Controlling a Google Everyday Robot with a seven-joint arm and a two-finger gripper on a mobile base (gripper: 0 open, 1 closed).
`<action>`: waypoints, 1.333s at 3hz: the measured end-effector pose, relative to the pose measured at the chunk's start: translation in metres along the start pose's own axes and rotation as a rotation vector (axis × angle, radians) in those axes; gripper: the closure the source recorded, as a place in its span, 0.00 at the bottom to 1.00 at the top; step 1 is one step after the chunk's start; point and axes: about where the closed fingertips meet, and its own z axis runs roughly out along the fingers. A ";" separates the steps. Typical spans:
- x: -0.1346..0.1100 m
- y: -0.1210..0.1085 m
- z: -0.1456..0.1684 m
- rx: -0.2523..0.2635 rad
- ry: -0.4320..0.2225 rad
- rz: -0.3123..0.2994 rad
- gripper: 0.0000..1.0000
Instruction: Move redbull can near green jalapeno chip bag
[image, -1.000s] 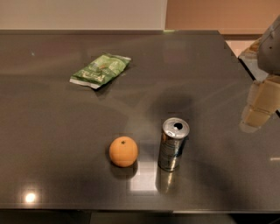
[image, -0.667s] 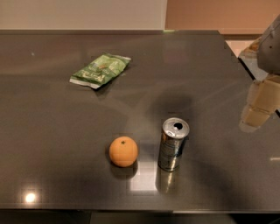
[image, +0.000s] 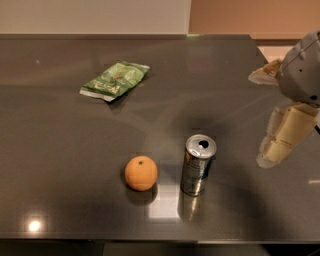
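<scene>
The redbull can (image: 198, 164) stands upright on the dark table, front and right of centre, its shiny top and pull-tab hole showing. The green jalapeno chip bag (image: 114, 80) lies flat at the back left, well apart from the can. My gripper (image: 280, 140) hangs at the right edge of the view, to the right of the can at about the can's height and apart from it. It holds nothing.
A round orange fruit (image: 141, 173) sits just left of the can. The dark glossy table (image: 60, 150) reaches the front edge near the bottom of the view.
My gripper has shifted a little down and to the left, toward the can. The can, the orange and the chip bag have not moved.
</scene>
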 end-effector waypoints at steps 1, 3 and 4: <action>-0.024 0.025 0.016 -0.070 -0.147 -0.035 0.00; -0.058 0.046 0.043 -0.108 -0.349 -0.094 0.00; -0.062 0.049 0.055 -0.106 -0.395 -0.106 0.00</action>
